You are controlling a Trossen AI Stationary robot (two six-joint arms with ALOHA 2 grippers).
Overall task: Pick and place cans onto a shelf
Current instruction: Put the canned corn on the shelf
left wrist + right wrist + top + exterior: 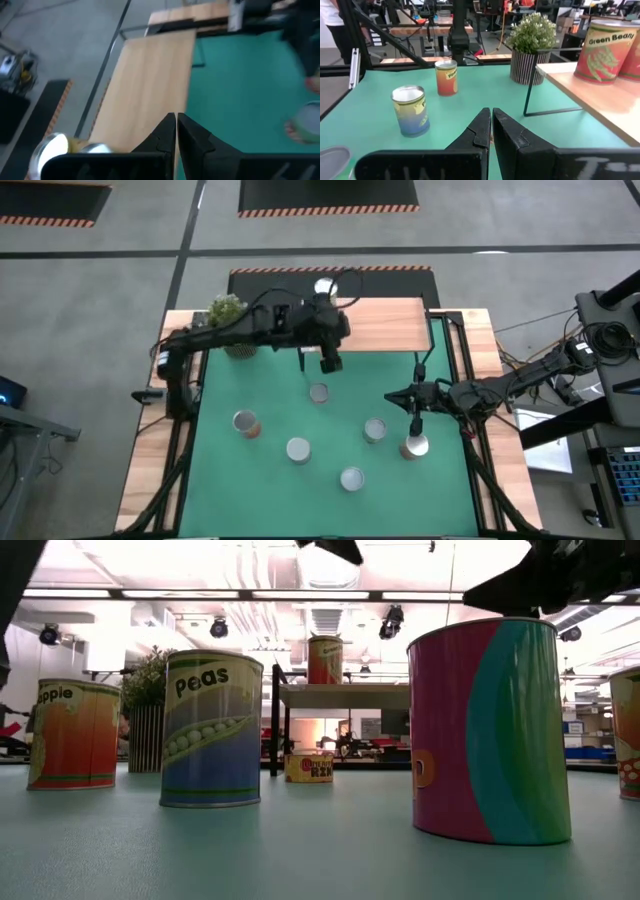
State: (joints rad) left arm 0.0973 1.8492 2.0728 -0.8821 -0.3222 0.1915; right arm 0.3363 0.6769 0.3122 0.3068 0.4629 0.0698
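Right now the right gripper (415, 423) hangs with fingers pressed together and empty, behind and to the left of an upright can (415, 446) near the bench's right edge, the gripper's axis nearly horizontal. That arm is the nearer one to it; judging by this, the fingers must part before any descent. The left gripper (330, 363), likewise closed and empty, hovers above the shelf (385, 325), where one can (325, 287) already stands. Readable labels: "Peas" (211, 730) in the low view, "Green Beans" (604, 50) on the shelf.
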